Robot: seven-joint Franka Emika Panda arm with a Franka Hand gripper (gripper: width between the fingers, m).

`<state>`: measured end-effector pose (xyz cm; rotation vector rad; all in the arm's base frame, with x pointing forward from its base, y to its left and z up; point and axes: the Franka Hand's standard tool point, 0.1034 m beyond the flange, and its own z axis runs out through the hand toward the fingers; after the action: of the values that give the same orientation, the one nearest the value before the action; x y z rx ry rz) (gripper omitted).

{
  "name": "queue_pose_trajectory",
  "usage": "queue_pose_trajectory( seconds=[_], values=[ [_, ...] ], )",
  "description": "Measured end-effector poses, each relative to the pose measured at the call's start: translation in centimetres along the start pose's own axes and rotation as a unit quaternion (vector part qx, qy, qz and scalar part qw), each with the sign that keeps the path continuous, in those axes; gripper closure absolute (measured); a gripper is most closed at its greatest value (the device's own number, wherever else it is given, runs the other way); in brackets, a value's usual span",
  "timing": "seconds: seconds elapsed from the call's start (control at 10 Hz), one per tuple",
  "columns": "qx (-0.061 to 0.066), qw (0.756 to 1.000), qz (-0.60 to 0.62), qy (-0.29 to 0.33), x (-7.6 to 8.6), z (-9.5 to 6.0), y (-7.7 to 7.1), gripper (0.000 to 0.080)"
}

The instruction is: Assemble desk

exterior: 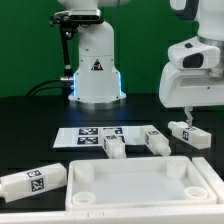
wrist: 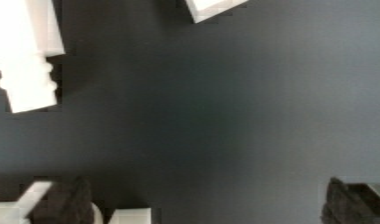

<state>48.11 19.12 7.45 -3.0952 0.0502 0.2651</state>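
The white desk top [exterior: 130, 186] lies flat at the front, its corner sockets facing up. Four white tagged legs lie loose on the black table: one at the exterior view's left [exterior: 35, 182], two behind the top [exterior: 113, 148] [exterior: 157, 140], and one at the exterior view's right [exterior: 190, 133]. My gripper [exterior: 185, 112] hangs just above that right leg. In the wrist view the gripper [wrist: 213, 205] is open with only dark table between its fingers [wrist: 59, 200]. A white leg [wrist: 27, 60] lies off to one side, and a white part edge [wrist: 125, 215] shows beside one finger.
The marker board [exterior: 100, 134] lies flat behind the two middle legs. The robot base [exterior: 95, 75] stands at the back centre. A white corner of another part [wrist: 222, 8] shows at the wrist view's edge.
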Motion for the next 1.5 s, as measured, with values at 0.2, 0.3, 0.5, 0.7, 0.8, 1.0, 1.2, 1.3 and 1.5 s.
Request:
queue_pose_trajectory(
  seconds=[0.2,0.3,0.5,0.7,0.8,1.0,1.2,1.3,1.5],
  values=[
    [0.008,1.0,0.02,-0.014,-0.1,1.4,0.7,0.015],
    [0.019,0.998,0.041,-0.04,-0.8,2.6,1.1,0.015],
    [0.021,0.996,0.064,-0.061,-1.6,3.1,-0.1,0.015],
    [0.021,0.996,0.065,-0.064,-1.6,3.1,0.2,0.015],
    [0.023,0.995,0.068,-0.074,-1.6,3.0,0.3,0.015],
    [0.04,0.99,0.087,-0.101,-1.9,2.5,0.5,0.015],
    [0.028,0.984,0.082,-0.154,-2.6,2.4,0.1,0.015],
    [0.016,0.982,0.075,-0.174,-2.8,2.5,-0.1,0.015],
    [0.015,0.97,0.081,-0.229,-2.8,2.7,0.9,0.015]
  ],
)
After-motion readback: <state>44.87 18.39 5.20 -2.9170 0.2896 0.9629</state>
